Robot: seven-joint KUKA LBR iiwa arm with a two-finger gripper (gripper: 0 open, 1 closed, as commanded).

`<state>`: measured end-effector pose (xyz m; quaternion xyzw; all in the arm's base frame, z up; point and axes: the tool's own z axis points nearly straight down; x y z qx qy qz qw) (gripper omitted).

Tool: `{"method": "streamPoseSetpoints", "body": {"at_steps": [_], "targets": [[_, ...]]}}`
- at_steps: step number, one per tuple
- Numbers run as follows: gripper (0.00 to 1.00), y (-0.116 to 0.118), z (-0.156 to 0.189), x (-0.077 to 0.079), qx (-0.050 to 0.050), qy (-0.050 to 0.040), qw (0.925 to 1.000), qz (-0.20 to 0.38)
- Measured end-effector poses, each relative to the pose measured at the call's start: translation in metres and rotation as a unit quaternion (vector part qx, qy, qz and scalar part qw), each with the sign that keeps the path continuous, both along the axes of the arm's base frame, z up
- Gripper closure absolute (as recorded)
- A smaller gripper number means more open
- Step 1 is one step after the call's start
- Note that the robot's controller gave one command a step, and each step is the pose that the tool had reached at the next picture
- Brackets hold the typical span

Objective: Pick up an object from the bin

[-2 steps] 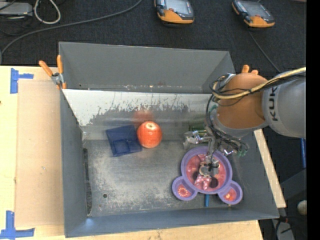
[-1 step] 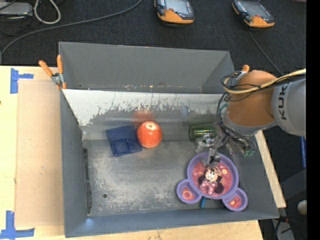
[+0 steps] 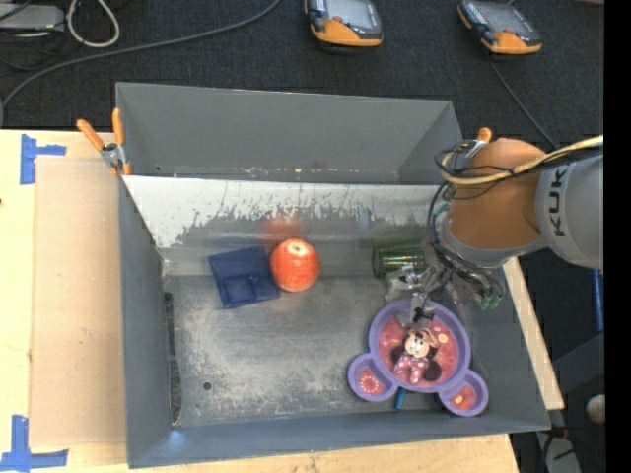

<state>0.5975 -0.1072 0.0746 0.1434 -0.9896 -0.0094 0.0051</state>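
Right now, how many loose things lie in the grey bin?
5: a blue square piece at back left, a red apple beside it, a green can at back right, a purple mouse-shaped plate at front right, a blue thing showing from under its front edge. More may hide under the plate.

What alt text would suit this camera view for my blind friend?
A robot arm's gripper hangs over the upper edge of a purple mouse-shaped plate in the lower-right corner of a grey metal bin. A green can lies beside it; a red apple and a blue square tray lie farther left.
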Motion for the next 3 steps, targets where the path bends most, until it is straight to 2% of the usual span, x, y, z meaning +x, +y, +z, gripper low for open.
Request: {"method": "streamPoseSetpoints", "body": {"at_steps": [3], "targets": [[1.00,0.003,0.061,0.000,0.002,-0.0003,1.0000,0.000]]}}
